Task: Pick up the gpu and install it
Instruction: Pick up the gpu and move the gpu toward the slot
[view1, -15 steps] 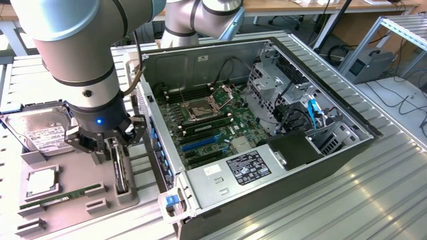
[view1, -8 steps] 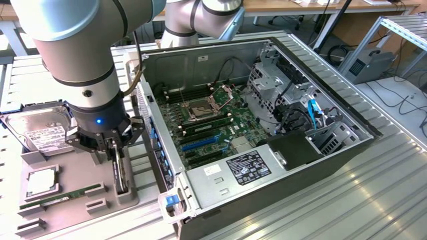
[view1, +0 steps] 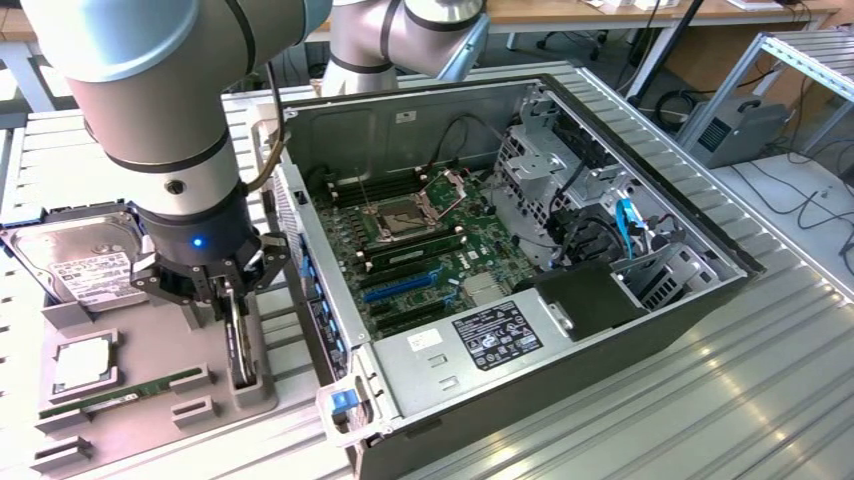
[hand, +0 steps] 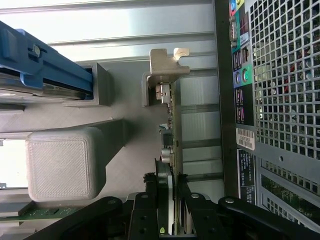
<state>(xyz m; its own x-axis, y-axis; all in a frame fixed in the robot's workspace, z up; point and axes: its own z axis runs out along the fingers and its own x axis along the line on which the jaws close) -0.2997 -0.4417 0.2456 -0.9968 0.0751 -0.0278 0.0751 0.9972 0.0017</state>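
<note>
Wrist view shows the black two-finger gripper (hand: 166, 181) closed partway onto the gpu (hand: 169, 125), a thin green circuit card with a silver end bracket, a finger pressed against each face. The gpu (view1: 240, 345) stands on edge in its grey plastic holder tray (view1: 147, 360), gripped but not yet lifted. It sits just beside the open black computer case (view1: 561, 300), and installation is undone.
</note>
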